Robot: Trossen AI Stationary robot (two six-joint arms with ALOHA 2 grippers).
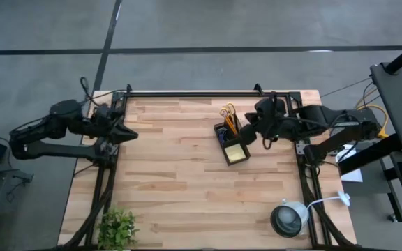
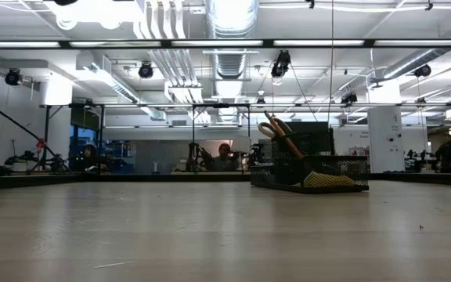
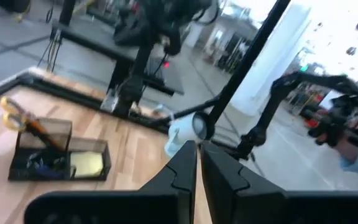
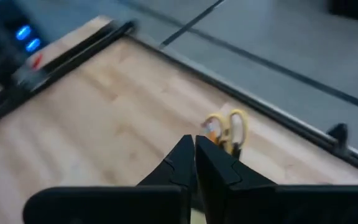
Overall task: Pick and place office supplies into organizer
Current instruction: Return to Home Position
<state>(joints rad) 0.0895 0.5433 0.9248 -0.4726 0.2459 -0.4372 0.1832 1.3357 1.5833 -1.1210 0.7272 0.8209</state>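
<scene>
The black organizer (image 1: pixel 230 142) stands on the table right of centre. Yellow-handled scissors (image 1: pixel 228 111) and orange pencils (image 1: pixel 232 125) stick up out of its taller cup section, and the yellow sticky-note pad (image 1: pixel 236 153) lies in its lower tray. The low view shows the organizer (image 2: pixel 308 172) with the scissors (image 2: pixel 272 128) leaning in the cup. My right gripper (image 1: pixel 245 134) hovers just right of the organizer, shut and holding nothing; its wrist view shows the shut tips (image 4: pixel 194 144) with the scissors handles (image 4: pixel 229 127) beyond. My left gripper (image 1: pixel 132 134) is shut over the table's left edge.
A round grey-white lamp (image 1: pixel 288 217) sits near the table's right near corner, and a green leafy plant (image 1: pixel 117 227) at the left near corner. The wooden table top (image 1: pixel 180 174) lies between them. People sit in the room beyond the table's far edge.
</scene>
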